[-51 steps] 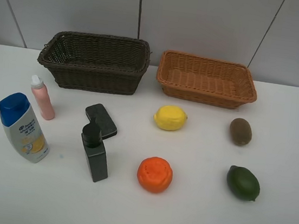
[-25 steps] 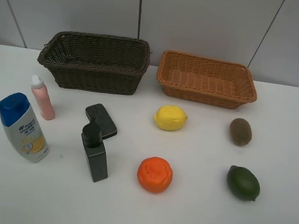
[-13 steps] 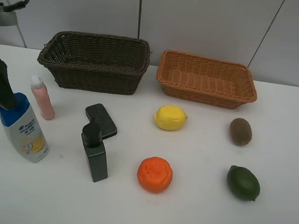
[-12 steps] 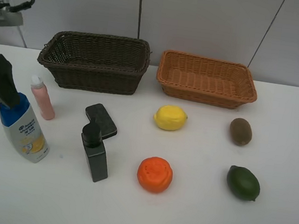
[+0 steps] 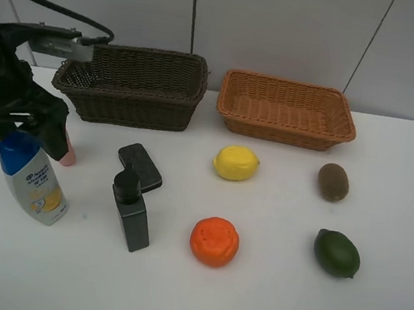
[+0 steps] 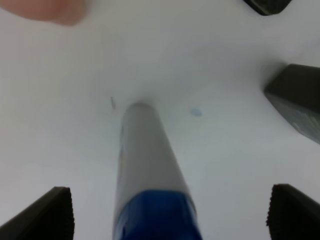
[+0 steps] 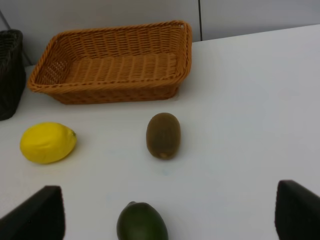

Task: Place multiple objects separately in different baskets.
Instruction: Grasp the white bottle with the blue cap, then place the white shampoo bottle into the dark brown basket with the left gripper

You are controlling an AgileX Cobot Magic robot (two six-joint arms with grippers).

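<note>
Left gripper [image 6: 170, 212] spread wide above the white bottle [image 5: 37, 187], one finger either side of its blue cap, no contact visible; it holds nothing. Right gripper [image 7: 167, 215] also spread and empty, outside the high view, facing the fruit side.

- Table [image 5: 264, 306]: white, carries everything.
- Dark brown basket [image 5: 130, 108], back left; light tan basket [image 5: 285, 133], back right. Nothing in either.
- White bottle: upright, front left, under the left arm.
- Black pump bottle [image 5: 133, 218]: upright, centre-left; flat black case [image 5: 142, 164] just behind it.
- Orange [image 5: 214, 241], lemon [image 5: 235, 162], dark green fruit [image 5: 336, 253], kiwi [image 5: 333, 181]: loose on the right half, well apart.
- Pink tube [image 5: 68, 157]: mostly hidden behind the left gripper, just beside the white bottle.

Step, as I judge it: approach for the first pick, with no sorting done yet. Next move calls for lowering until the fingers bracket the bottle's body, squeezing squarely, then lifting straight up so the pink tube isn't knocked, and carrying toward the nearer dark basket.
</note>
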